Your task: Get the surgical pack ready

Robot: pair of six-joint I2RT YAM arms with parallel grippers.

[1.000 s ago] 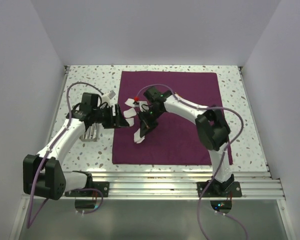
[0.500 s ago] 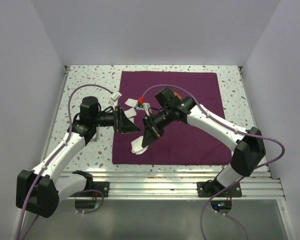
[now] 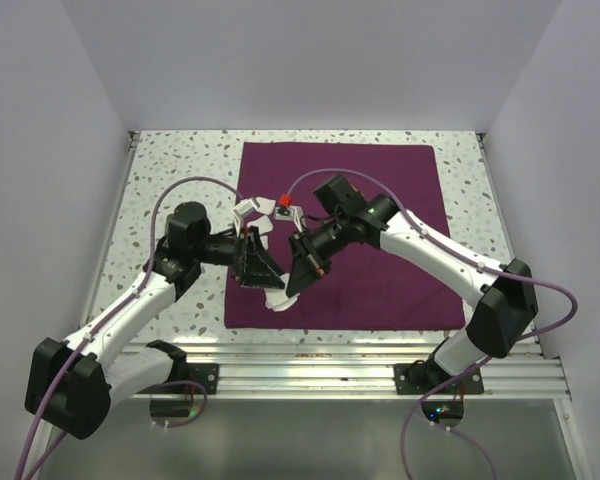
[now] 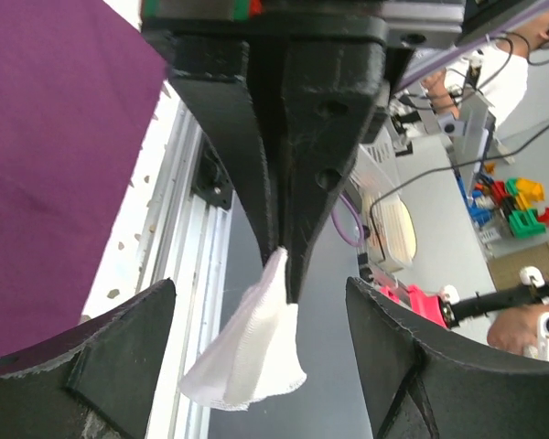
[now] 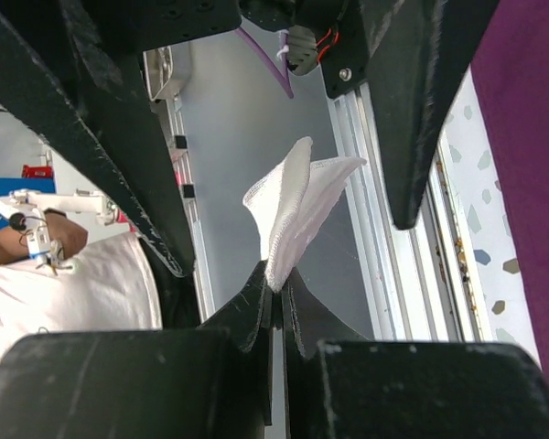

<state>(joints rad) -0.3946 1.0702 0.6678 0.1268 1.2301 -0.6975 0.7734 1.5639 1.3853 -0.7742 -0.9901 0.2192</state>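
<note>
The maroon cloth lies flat on the speckled table. My right gripper is shut on a corner of a white gauze square and holds it above the cloth's near left part. The gauze hangs free in the right wrist view, pinched at the right gripper's tips. My left gripper is open and faces it, with a finger on either side of the gauze without touching it. The left gripper holds nothing. The metal tray and the scissors are hidden or out of view.
More white gauze lies near the cloth's left edge behind the left gripper. A small red object is part of the right gripper's wrist camera, above the cloth. The metal rail runs along the near table edge. White walls enclose the table.
The left arm has swung in from the table's left side onto the cloth. The right gripper has carried the gauze toward the near edge, and the open left gripper now straddles it.
</note>
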